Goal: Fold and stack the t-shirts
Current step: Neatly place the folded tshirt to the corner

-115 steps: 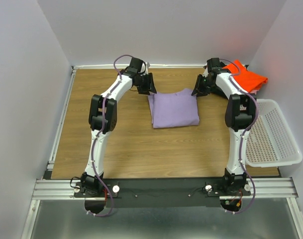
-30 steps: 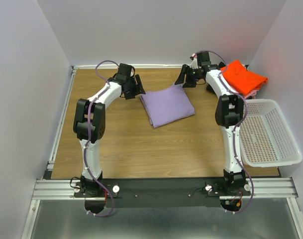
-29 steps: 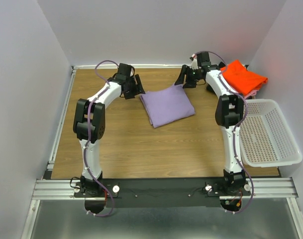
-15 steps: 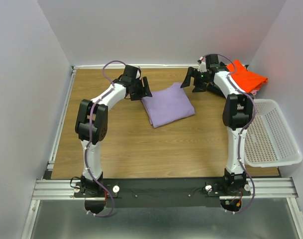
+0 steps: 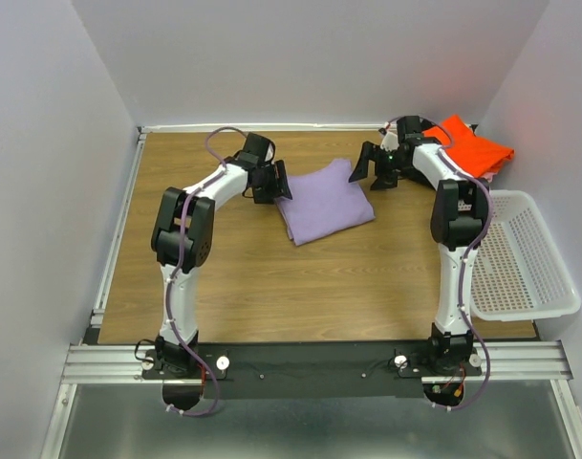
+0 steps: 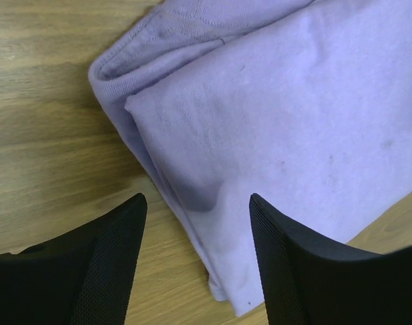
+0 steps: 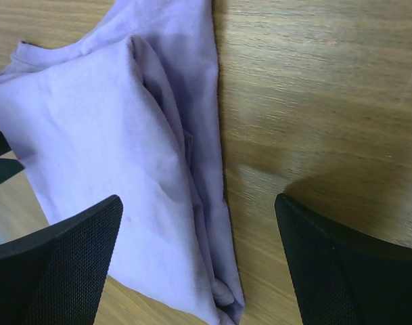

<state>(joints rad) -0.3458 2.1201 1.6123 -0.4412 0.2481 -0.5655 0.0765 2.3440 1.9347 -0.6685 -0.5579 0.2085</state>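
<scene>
Top view: folded lavender t-shirt (image 5: 324,203) is seen skewed on the table (image 5: 271,277), centre-far; orange-red t-shirt (image 5: 472,146) far right. Left wrist: left gripper (image 5: 276,182) is held apart over the shirt's left edge, nothing clamped. Right wrist: right gripper (image 5: 375,167) has just been opened wide and the cloth released. Fold is judged done, stacking pending.

No lettering, label, brand, number or sign can be read in any view: the lavender t-shirt (image 5: 324,201), the orange-red t-shirt (image 5: 474,148) and the white basket (image 5: 520,258) show none legible.
</scene>
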